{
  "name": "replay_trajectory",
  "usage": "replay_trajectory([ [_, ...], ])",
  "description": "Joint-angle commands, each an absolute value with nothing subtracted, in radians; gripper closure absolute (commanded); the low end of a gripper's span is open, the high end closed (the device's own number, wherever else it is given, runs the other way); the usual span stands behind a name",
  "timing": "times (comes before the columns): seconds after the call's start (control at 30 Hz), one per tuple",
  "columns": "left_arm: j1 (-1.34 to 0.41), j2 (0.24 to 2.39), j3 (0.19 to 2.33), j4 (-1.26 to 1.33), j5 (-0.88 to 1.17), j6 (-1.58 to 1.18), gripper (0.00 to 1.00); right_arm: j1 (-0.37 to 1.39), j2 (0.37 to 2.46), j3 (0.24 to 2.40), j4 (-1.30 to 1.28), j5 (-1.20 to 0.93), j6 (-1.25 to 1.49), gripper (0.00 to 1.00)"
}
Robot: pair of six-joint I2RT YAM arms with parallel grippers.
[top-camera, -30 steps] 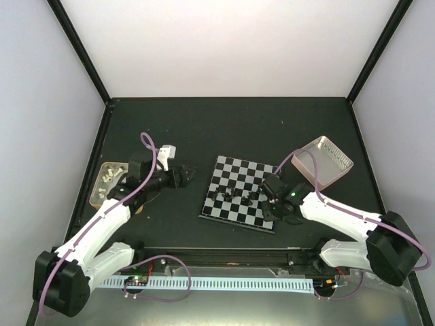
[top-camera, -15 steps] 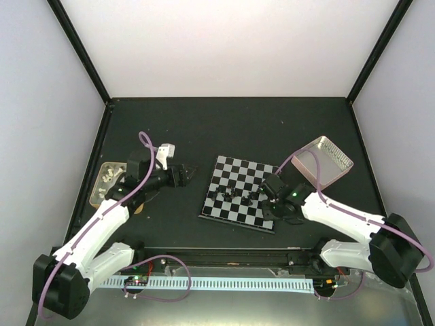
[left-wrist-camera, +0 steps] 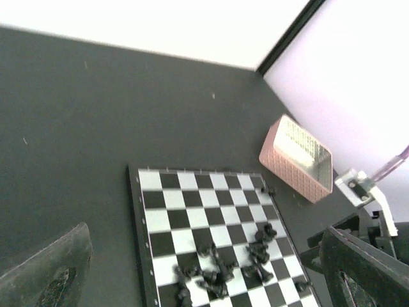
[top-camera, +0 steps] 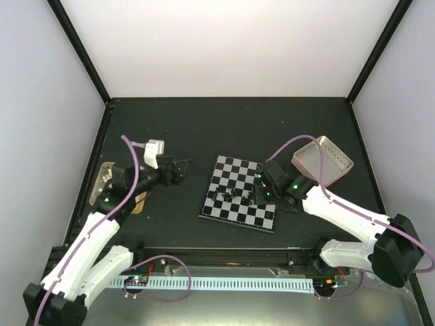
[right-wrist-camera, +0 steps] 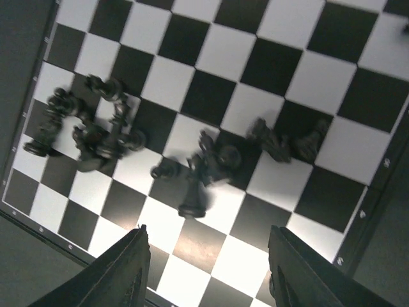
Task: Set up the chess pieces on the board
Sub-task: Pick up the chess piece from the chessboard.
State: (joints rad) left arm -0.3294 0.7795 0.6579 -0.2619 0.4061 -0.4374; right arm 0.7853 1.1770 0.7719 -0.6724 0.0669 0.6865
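Note:
The board (top-camera: pixel 234 170) lies flat at the table's middle. Several black chess pieces (top-camera: pixel 231 195) lie tumbled in two loose heaps on its near half. My right gripper (top-camera: pixel 261 191) hovers over the board's right side, open, nothing between its fingers. In the right wrist view the gripper (right-wrist-camera: pixel 208 231) stands just short of a fallen piece (right-wrist-camera: pixel 192 192) on the board (right-wrist-camera: pixel 287 70). My left gripper (top-camera: pixel 178 170) is open and empty, off the board's left edge. The left wrist view looks across the board (left-wrist-camera: pixel 185 204) at the heaps of pieces (left-wrist-camera: pixel 220 272) between the open gripper's (left-wrist-camera: pixel 206 233) fingers.
A pink-rimmed metal tray (top-camera: pixel 325 161) sits flat right of the board, also in the left wrist view as the pink tray (left-wrist-camera: pixel 297 160). A tan tray (top-camera: pixel 102 178) sits at the left, mostly under my left arm. One stray piece (left-wrist-camera: pixel 268 189) lies by the board's far right corner.
My right gripper has stayed open and moved up from the board's near right corner toward its middle right. My left arm has drawn back and risen; its jaws widened slightly.

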Motion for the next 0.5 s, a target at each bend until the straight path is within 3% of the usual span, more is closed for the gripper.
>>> replay_trajectory([
  [0.0,-0.333,0.636,0.68,-0.22,0.29,-0.347,0.01,0.79,1.231,0.849,-0.589,0.072,0.632,0.48],
  [0.17,-0.333,0.492,0.569,-0.105,0.226,-0.343,0.01,0.792,1.35,0.913,-0.586,0.063,0.609,0.5],
  [0.47,-0.331,0.433,0.541,-0.086,0.159,-0.356,0.01,0.811,1.48,0.965,-0.64,0.115,0.628,0.67],
])
